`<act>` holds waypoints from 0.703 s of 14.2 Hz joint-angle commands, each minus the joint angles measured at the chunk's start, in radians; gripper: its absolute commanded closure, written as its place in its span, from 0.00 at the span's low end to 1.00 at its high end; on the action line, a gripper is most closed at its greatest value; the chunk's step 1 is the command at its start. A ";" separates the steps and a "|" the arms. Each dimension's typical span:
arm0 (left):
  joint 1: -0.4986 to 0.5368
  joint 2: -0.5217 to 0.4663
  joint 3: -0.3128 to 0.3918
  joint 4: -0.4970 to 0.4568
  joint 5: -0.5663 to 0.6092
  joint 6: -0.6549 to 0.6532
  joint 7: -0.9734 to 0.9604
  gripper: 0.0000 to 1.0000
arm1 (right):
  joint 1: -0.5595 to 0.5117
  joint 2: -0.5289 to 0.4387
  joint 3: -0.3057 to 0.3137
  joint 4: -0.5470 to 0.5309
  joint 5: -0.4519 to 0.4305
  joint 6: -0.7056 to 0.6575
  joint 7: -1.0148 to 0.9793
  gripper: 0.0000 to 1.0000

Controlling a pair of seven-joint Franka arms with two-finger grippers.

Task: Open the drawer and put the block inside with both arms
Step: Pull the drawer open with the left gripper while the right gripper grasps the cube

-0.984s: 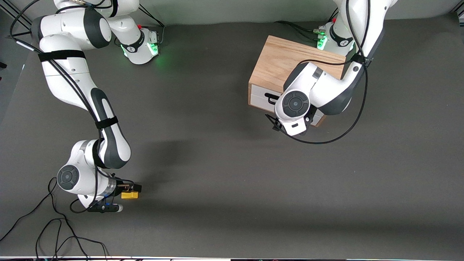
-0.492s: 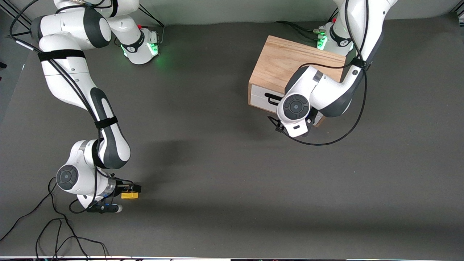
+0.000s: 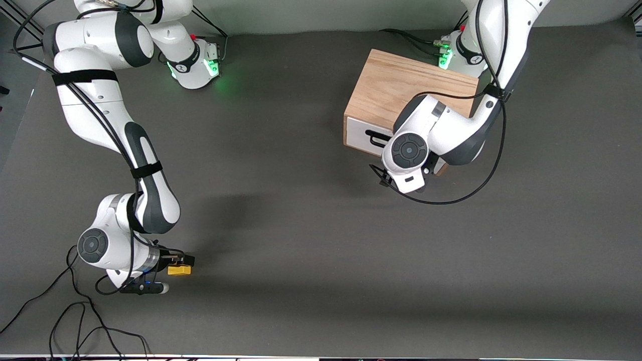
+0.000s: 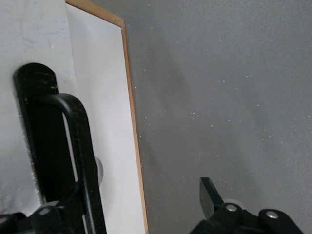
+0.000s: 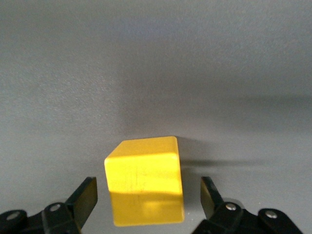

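The yellow block (image 3: 179,271) lies on the dark table toward the right arm's end, near the front camera. My right gripper (image 5: 148,195) is open and low at the table, one finger on each side of the block (image 5: 144,170), with gaps showing. The oak box (image 3: 401,85) stands by the left arm's base, and its drawer (image 3: 358,131) looks shut. My left gripper (image 4: 145,196) is open right at the drawer's white front (image 4: 109,122), with the black wire handle (image 4: 80,136) beside one finger. In the front view the left wrist (image 3: 409,150) hides that gripper.
Loose black cables (image 3: 75,321) lie on the table near the front camera at the right arm's end. A cable loop (image 3: 466,193) hangs from the left arm beside the box. The green-lit bases (image 3: 195,65) (image 3: 459,52) stand along the table's edge farthest from the front camera.
The left wrist has shifted slightly toward the front camera in front of the drawer. The right arm and the block have barely moved.
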 commanded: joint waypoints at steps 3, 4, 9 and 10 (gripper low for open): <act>-0.015 0.070 0.000 0.121 0.042 -0.008 -0.016 0.00 | -0.003 0.009 0.000 0.002 0.007 0.006 -0.014 0.65; -0.016 0.088 0.000 0.152 0.052 -0.011 -0.017 0.00 | -0.003 0.009 0.000 0.002 0.007 0.006 -0.014 0.79; -0.039 0.162 0.000 0.248 0.096 -0.005 -0.063 0.00 | -0.003 -0.003 -0.001 0.005 0.011 0.000 -0.005 1.00; -0.047 0.180 0.000 0.275 0.110 -0.005 -0.068 0.00 | -0.003 -0.009 -0.001 0.005 0.010 -0.003 -0.003 1.00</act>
